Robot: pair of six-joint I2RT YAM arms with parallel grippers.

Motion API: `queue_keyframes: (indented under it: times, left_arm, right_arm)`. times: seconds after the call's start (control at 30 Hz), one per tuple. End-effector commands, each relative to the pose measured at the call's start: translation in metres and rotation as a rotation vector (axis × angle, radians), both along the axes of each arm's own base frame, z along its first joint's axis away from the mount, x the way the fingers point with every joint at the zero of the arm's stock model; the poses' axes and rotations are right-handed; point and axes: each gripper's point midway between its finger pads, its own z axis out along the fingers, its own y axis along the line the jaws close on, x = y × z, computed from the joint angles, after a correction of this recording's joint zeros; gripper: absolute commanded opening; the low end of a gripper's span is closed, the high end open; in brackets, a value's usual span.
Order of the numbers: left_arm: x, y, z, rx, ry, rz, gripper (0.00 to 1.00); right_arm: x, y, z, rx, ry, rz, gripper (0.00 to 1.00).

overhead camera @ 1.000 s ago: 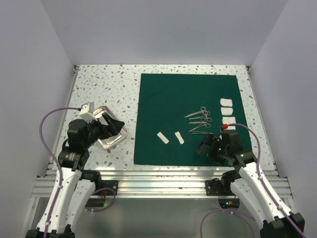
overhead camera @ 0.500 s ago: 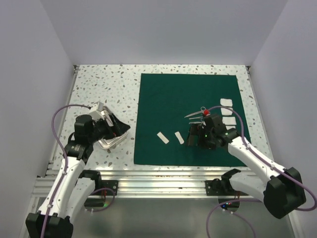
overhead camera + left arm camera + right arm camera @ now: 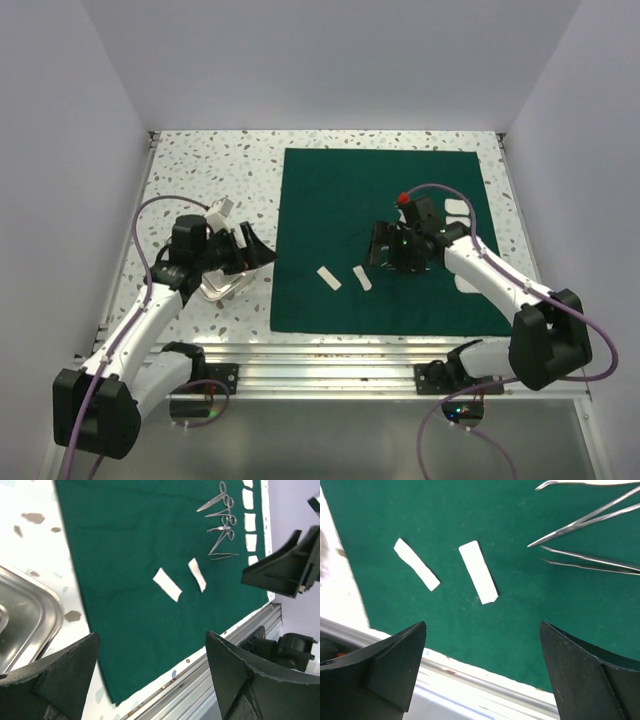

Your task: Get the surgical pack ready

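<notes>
Dark green drape (image 3: pixel 330 200) lies flat on the tabletop (image 3: pixel 200 170), right of centre. On it:
- steel instruments (image 3: pixel 222 520), fanned toward its right side; perhaps five, but the count is unsure at this size
- gauze pads (image 3: pixel 248 517) in a column along the right edge
- two white strips (image 3: pixel 477 572) near the front

Metal tray (image 3: pixel 215 288) sits on bare tabletop left of the drape.

Left hand (image 3: pixel 258 250) hangs between tray and drape, fingers apart, empty. Right hand (image 3: pixel 383 248) hangs over the instruments, fingers apart, empty.
</notes>
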Motion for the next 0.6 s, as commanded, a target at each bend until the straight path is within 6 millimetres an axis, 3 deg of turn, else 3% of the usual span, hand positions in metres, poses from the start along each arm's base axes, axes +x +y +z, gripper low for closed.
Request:
queue_keyframes:
  times: [0.0, 0.1, 0.17, 0.23, 0.33, 0.37, 0.43, 0.47, 0.57]
  left_arm:
    - [0.007, -0.012, 0.024, 0.024, -0.056, -0.049, 0.89]
    - [0.001, -0.017, 0.02, 0.024, -0.004, -0.05, 0.89]
    - [-0.002, -0.018, 0.016, 0.031, 0.032, -0.059, 0.89]
    - [-0.003, -0.018, 0.015, 0.053, 0.046, -0.077, 0.88]
    - [0.0, -0.013, 0.009, 0.117, 0.05, -0.099, 0.88]
    - [-0.001, -0.012, 0.008, 0.132, 0.052, -0.106, 0.88]
    - [0.004, -0.01, 0.005, 0.168, 0.044, -0.123, 0.88]
    - [0.004, -0.009, 0.003, 0.175, 0.048, -0.129, 0.88]
    - [0.006, -0.01, -0.003, 0.189, 0.056, -0.147, 0.87]
  right_arm:
    - [0.009, -0.005, 0.023, 0.114, 0.052, -0.062, 0.99]
    - [0.028, -0.027, 0.043, 0.135, 0.041, -0.166, 0.99]
    - [0.035, -0.046, 0.042, 0.07, 0.059, -0.199, 0.99]
    - [0.037, -0.07, 0.047, 0.02, 0.09, -0.26, 0.93]
    - [0.042, -0.1, 0.059, 0.06, 0.05, -0.401, 0.92]
    - [0.04, -0.105, 0.056, 0.075, 0.051, -0.432, 0.92]
    - [0.036, -0.14, 0.053, 0.099, 0.069, -0.582, 0.9]
    - [0.025, -0.148, 0.047, 0.082, 0.127, -0.616, 0.89]
    - [0.016, -0.169, 0.036, 0.058, 0.155, -0.686, 0.88]
